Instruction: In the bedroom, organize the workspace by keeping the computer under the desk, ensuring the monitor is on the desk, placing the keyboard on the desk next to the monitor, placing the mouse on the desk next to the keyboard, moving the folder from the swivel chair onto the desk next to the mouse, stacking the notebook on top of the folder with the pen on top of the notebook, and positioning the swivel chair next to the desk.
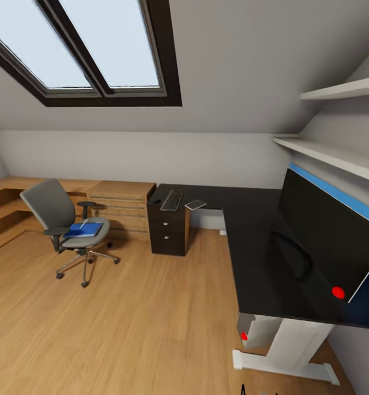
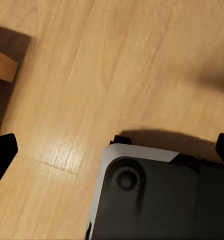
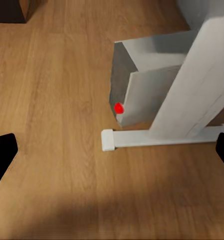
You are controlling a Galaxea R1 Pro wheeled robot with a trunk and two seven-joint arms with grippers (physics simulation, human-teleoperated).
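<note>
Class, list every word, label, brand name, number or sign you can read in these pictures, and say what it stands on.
None: no legible text.
Monitor: a plain red dot, no lettering.
Computer: a plain red dot, no lettering.
Keyboard: key legends too small to read.

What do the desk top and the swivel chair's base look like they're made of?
The desk top looks like glossy black laminate or lacquer: its near edge mirrors the monitor. The swivel chair base looks chromed metal, thin shiny spokes; uncertain in a render.

Skylight [image 1: 91, 49] in the sloped ceiling, two white wall shelves [image 1: 338, 123], light wooden drawer cabinet [image 1: 121, 211], wooden floor [image 1: 124, 329] beneath the claws
</note>
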